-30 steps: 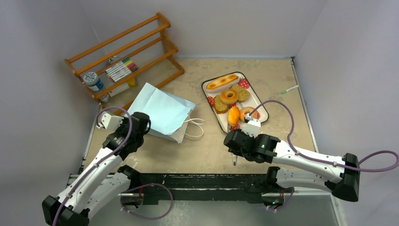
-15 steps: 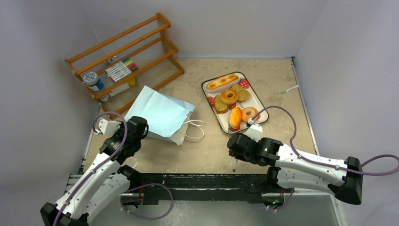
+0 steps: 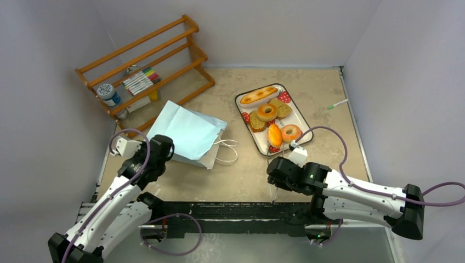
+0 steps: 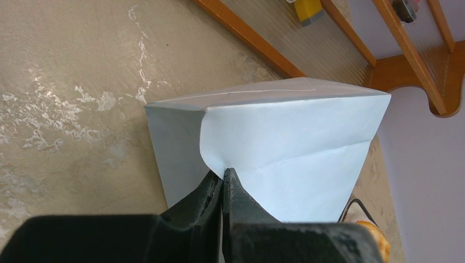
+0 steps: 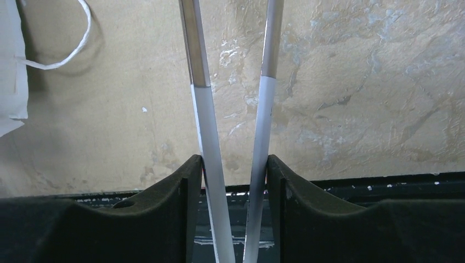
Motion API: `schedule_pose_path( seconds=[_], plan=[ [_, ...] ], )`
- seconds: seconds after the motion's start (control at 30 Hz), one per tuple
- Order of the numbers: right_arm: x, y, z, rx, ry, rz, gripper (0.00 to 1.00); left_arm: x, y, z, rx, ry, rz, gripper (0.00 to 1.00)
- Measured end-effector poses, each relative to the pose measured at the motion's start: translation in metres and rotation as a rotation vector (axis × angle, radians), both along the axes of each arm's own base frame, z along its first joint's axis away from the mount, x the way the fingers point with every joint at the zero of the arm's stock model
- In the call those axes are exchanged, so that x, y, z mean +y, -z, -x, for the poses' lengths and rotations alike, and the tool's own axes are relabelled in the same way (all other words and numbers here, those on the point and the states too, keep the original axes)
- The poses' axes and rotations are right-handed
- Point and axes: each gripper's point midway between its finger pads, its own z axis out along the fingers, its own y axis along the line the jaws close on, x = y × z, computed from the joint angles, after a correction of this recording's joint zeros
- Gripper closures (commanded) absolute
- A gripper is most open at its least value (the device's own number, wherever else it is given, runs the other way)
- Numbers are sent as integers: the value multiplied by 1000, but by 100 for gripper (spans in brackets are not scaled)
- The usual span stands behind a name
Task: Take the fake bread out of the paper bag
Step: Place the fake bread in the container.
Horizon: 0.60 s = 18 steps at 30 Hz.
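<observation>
The pale-blue paper bag [image 3: 186, 131] lies on its side at left centre, its mouth and cord handles facing right. My left gripper [image 3: 163, 148] is shut on a fold at the bag's closed end [image 4: 285, 142], pinching the paper between its fingertips [image 4: 214, 186]. The fake bread lies on the strawberry-print tray [image 3: 303, 123]: a long loaf [image 3: 259, 95], two bagels [image 3: 267, 112], toast [image 3: 283, 109] and an orange roll [image 3: 274, 135]. My right gripper [image 3: 275, 174] sits near the table's front edge, below the tray. Its fingers [image 5: 183, 181] press on both arms of the metal tongs [image 5: 200, 60], which stand spread with their tips on either side of the orange roll's near end.
A wooden rack [image 3: 148, 60] with markers [image 3: 140, 79] and a tape roll [image 3: 108, 93] stands at the back left. A green-tipped pen [image 3: 338, 103] lies near the right wall. The bag's white handle [image 5: 60, 52] loops on the table left of the tongs.
My right arm has drawn back from the tray toward the front edge, and the tongs have spread wider in its jaws. The left arm shifted slightly, still gripping the bag.
</observation>
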Motion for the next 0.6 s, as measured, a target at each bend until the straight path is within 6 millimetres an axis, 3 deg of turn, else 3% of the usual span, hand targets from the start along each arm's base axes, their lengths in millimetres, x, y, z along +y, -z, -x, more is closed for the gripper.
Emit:
schedule_pose_path(
  seconds=[0.2, 0.37, 0.6],
  plan=[
    [3, -2, 0, -3, -19, -10, 57, 1, 1, 0, 12, -5, -14, 100],
    [11, -2, 9, 8, -65, -19, 76, 5, -10, 0, -8, -17, -21, 100],
    [35, -8, 27, 27, -165, 1, 73, 15, -28, 5, -60, -50, -29, 100]
  ],
)
